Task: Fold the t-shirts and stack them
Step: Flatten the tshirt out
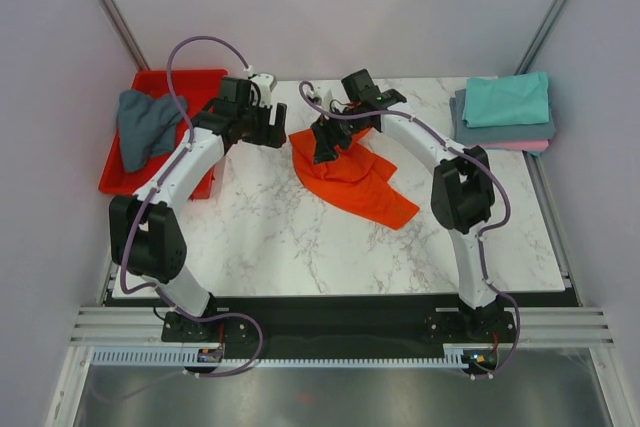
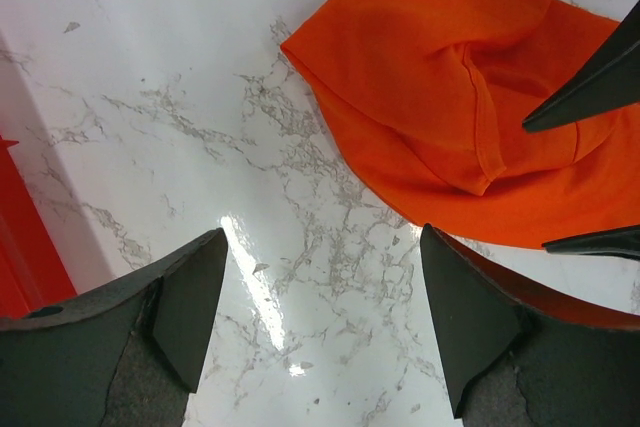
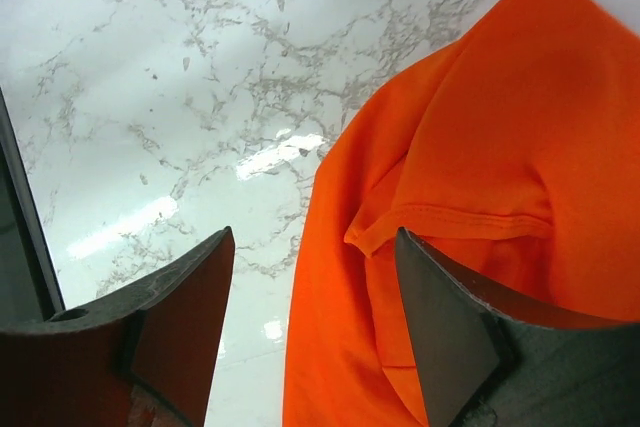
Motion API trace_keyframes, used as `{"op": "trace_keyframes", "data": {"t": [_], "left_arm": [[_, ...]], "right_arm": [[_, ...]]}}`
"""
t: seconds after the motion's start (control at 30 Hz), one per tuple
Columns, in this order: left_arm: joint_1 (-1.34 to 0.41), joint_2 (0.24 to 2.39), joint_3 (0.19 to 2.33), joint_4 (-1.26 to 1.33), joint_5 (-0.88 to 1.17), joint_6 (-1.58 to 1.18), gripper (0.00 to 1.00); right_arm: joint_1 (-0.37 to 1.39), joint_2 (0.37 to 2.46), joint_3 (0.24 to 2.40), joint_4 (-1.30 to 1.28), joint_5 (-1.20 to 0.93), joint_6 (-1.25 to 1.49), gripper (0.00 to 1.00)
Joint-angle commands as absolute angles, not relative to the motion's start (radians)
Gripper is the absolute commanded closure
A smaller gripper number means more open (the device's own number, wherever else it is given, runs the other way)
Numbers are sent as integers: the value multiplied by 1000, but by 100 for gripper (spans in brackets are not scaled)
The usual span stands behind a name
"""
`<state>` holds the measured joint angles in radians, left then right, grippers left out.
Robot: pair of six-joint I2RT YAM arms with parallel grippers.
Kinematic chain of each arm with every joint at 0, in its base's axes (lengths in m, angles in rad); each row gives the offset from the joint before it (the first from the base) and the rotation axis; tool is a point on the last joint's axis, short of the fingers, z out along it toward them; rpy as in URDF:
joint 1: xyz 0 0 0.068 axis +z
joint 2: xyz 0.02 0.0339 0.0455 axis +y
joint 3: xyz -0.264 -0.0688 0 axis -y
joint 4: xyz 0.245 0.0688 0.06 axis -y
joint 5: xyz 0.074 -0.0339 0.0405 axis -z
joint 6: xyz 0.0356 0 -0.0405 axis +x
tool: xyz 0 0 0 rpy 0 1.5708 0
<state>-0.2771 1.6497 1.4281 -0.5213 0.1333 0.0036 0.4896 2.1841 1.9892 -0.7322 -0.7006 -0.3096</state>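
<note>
Seen from above, a crumpled orange t-shirt (image 1: 360,182) lies near the middle of a white marble tabletop (image 1: 300,237), not yet spread flat for folding. Both robot arms reach toward its far edge. The left hand (image 1: 275,130) hovers high just beside the shirt's left edge with its fingers spread over bare marble, holding nothing. The right hand (image 1: 325,142) is over the cloth, its fingers also spread, with a stitched hem lying between them, probably lined up to pinch that edge and pull the shirt open. A slate-blue t-shirt (image 1: 145,127) waits bunched in a red tray (image 1: 195,82) at the far left. At the far right sits a folded stack (image 1: 505,112), teal on top, where finished shirts appear to go.
</note>
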Motion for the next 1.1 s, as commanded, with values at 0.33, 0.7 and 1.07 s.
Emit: {"op": "trace_keyframes", "data": {"t": [0.33,0.7,1.07], "left_arm": [[-279,1638,1468,-485,137,-29,15],[-279,1641,1450,-482,132,-17,15],[-278,1660,1482,-459,-43,-2,16]], "right_arm": [[488,2293,2022,-762,-666,-322,29],[489,2333,2126,-721,-660,-284,94],[402,2143,2422,-606,-525,-221,100]]}}
